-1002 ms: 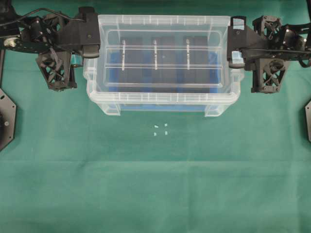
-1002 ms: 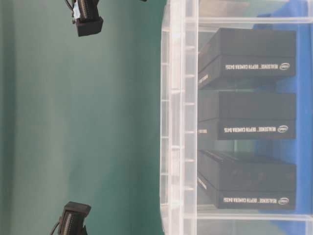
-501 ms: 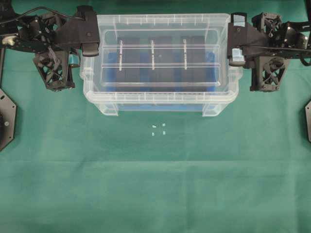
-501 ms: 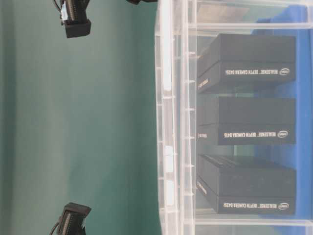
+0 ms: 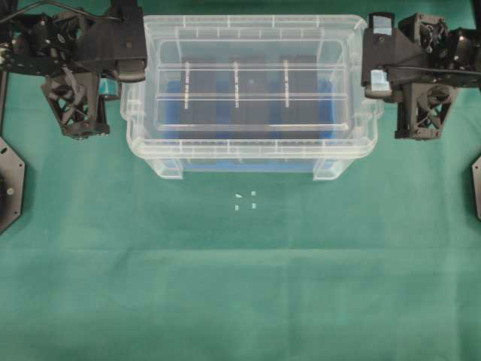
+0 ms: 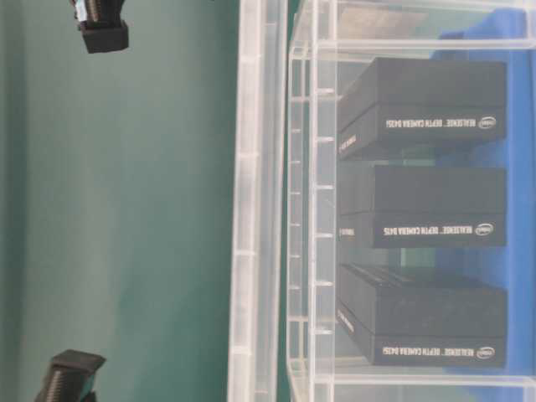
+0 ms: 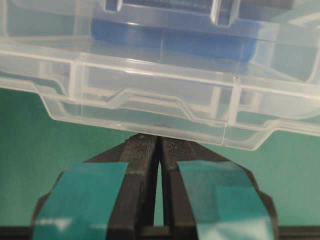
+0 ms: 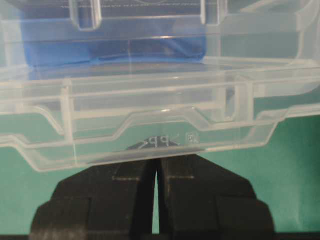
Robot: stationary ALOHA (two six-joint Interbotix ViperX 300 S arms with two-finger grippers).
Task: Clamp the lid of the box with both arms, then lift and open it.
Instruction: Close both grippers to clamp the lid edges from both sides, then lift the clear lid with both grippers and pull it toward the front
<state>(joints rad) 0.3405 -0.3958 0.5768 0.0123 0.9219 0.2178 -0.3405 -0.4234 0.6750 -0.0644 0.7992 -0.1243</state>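
The clear lid point(image 5: 248, 22) hangs level above the box point(image 5: 248, 164), held at both short ends. From table level, the lid point(image 6: 251, 209) stands apart from the box rim point(image 6: 311, 209) with green cloth showing between them. My left gripper point(image 5: 134, 71), taped teal, is shut on the lid's left end tab point(image 7: 150, 95), its tips point(image 7: 159, 137) meeting at the edge. My right gripper point(image 5: 373, 79) is shut on the right end tab point(image 8: 150, 115), fingertips point(image 8: 157, 159) together. Three black boxes point(image 6: 423, 209) lie on the blue liner point(image 6: 515, 251) inside.
Small white marks point(image 5: 246, 201) dot the green cloth in front of the box. Black arm bases sit at the left edge point(image 5: 9, 180) and right edge point(image 5: 476, 177). Lattice wrists point(image 5: 71, 109) point(image 5: 428, 113) flank the box.
Both grippers have risen with the lid between them. It has come off the box rim, and a gap has opened between them in the table-level view.
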